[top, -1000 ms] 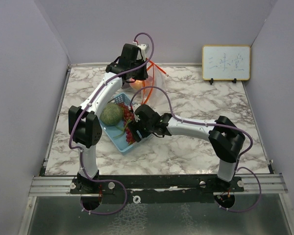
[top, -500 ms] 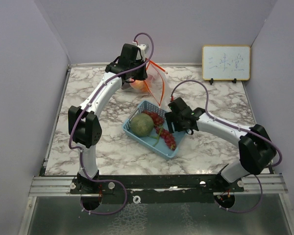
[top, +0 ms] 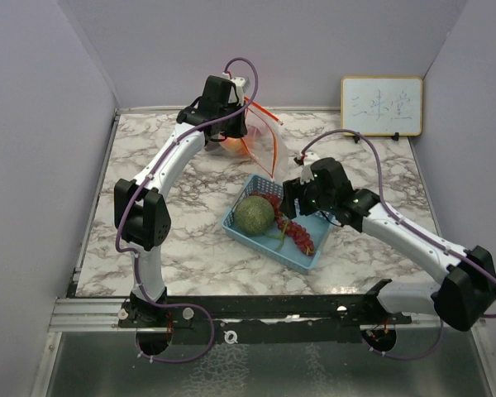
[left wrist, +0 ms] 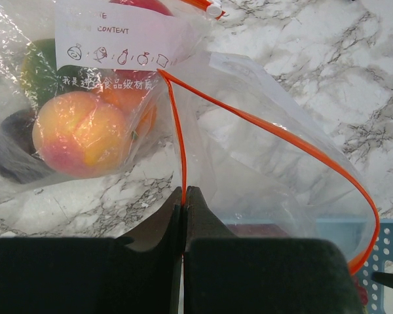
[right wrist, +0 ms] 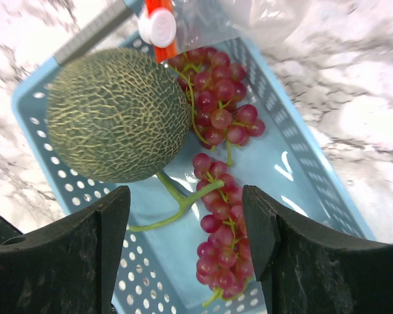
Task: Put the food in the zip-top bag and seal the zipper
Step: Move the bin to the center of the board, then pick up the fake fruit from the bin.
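My left gripper [top: 234,131] [left wrist: 183,193] is shut on the orange zipper rim of the clear zip-top bag [top: 265,145] [left wrist: 268,157], holding its mouth open at the back of the table. Inside the bag lie a peach [left wrist: 78,134], an orange [left wrist: 136,104] and a dark purple fruit [left wrist: 6,154]. A netted green melon [top: 255,215] [right wrist: 118,114] and a red grape bunch [top: 296,233] [right wrist: 221,216] sit in the light-blue basket [top: 302,258] [right wrist: 314,176]. My right gripper [top: 289,203] [right wrist: 187,209] hovers open over the grapes, one finger on each side of the bunch.
A small whiteboard [top: 381,106] stands against the back wall at the right. The bag's white and orange zipper slider [right wrist: 158,26] hangs over the basket's far end. Grey walls enclose the marble table [top: 149,256] on three sides.
The basket with melon and grapes has slid from centre-left to the right, towards the bag's mouth, along with my right gripper. The left arm has stayed still.
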